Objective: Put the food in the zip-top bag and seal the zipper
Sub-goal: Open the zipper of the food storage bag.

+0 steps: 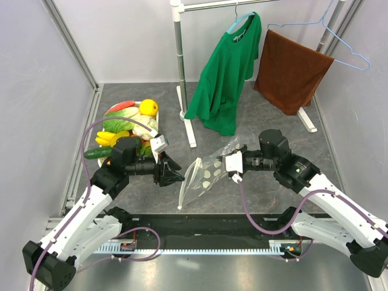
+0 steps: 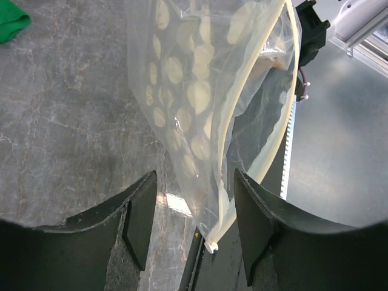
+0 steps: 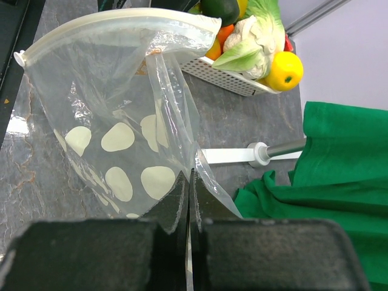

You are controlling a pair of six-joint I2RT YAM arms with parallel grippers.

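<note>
Tbl [image 1: 339,157] is grey, marbled stone-look, walled in on L, R and back. Far L corner: white perforated tray [image 3: 227,80] sits flat on it. Mid-back: clothes rack stands on the tbl w/ two white foot bars, L one [image 1: 188,118] angled toward the near side, R one [image 1: 307,119] by the R wall. Green T-shirt [image 1: 224,79] hangs from the rack, hem bunched on the surface beside the L bar. Zip-top bag [image 1: 206,173] dips its low corner to the near edge; can't tell if it touches. Black strip [image 1: 206,227] runs along the near edge.
</note>
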